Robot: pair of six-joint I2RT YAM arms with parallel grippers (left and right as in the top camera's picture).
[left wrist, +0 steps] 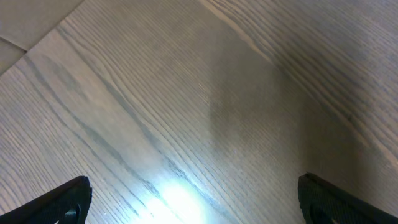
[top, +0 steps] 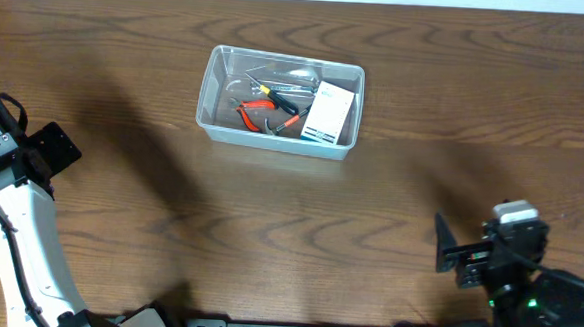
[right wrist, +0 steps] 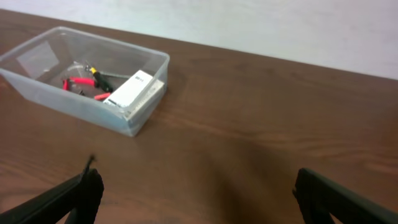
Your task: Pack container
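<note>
The clear plastic container (top: 214, 119) stands on the wooden table at the back centre. It also shows at the upper left of the right wrist view (right wrist: 56, 102). Inside lie red-handled pliers (top: 258, 106), a yellow-and-black tool (top: 276, 96) and a small blue-and-white box (top: 329, 116). My left gripper (left wrist: 196, 199) is open and empty over bare wood at the far left. My right gripper (right wrist: 196, 193) is open and empty near the front right, well away from the container.
The left arm (top: 14, 219) stands at the left table edge and the right arm (top: 512, 270) at the front right. A pale wall lies beyond the table's far edge (right wrist: 249, 25).
</note>
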